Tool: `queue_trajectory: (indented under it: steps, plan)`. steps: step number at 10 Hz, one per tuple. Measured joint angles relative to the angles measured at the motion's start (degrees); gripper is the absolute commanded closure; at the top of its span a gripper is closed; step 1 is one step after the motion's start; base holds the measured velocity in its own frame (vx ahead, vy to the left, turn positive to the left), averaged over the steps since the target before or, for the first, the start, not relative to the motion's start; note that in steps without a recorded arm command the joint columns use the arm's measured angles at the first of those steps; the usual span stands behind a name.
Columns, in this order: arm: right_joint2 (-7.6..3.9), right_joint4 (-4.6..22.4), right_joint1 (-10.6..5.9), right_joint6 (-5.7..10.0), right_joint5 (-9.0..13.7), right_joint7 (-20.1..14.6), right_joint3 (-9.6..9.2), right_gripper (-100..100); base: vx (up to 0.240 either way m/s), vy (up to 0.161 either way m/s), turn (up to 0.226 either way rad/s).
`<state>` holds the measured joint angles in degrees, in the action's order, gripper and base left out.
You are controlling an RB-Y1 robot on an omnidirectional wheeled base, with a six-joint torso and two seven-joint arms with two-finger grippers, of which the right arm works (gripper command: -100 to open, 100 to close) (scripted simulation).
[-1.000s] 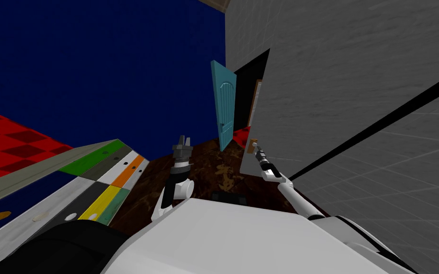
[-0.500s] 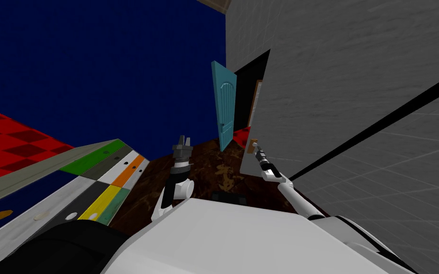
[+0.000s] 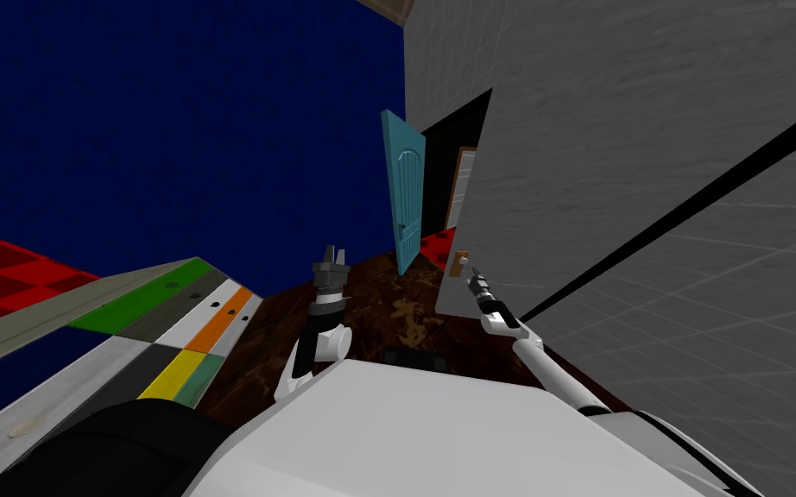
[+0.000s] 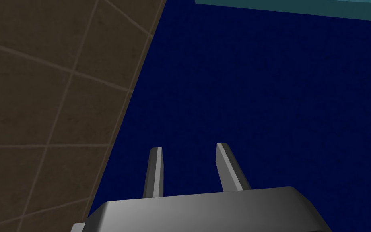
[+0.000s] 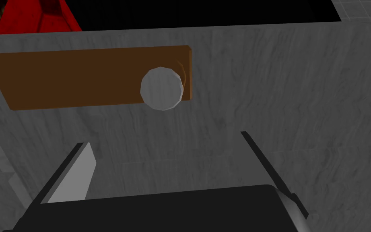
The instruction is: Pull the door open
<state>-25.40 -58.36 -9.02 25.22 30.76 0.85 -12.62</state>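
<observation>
The grey door [image 3: 552, 164] stands ajar on my right, its free edge toward me. It carries a brown plate [image 5: 80, 78] with a round grey knob [image 5: 161, 88], also seen in the head view as the knob [image 3: 463, 258]. My right gripper [image 5: 164, 139] is open just short of the knob, which sits beyond the fingertips with nothing between them. In the head view the right gripper [image 3: 475, 274] hangs just below the knob. My left gripper [image 3: 333, 253] is raised in front of my chest, open and empty, as the left gripper [image 4: 188, 147] also shows.
A teal door [image 3: 407, 194] stands ajar at the far end by a dark blue wall [image 3: 172, 129]. A black area [image 3: 444, 147] shows behind the grey door. A low surface with coloured panels [image 3: 202, 323] lies on my left. Dark brown floor [image 3: 388, 302] runs between.
The head view has shifted a little, so I have moved. My right gripper has drawn slightly back from the knob. The left arm holds still.
</observation>
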Motion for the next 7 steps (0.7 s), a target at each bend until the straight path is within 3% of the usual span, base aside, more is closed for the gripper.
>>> queue_trajectory:
  steps: [3, 7]
  plan:
    - [-0.69, -1.8, 1.7, -0.38, 0.5, 0.2, 0.62, -100, 0.042, 0.04, -0.025]
    - [-0.14, -0.7, 0.9, -0.4, 0.0, 0.4, 1.51, -100, 0.206, -0.029, 0.038]
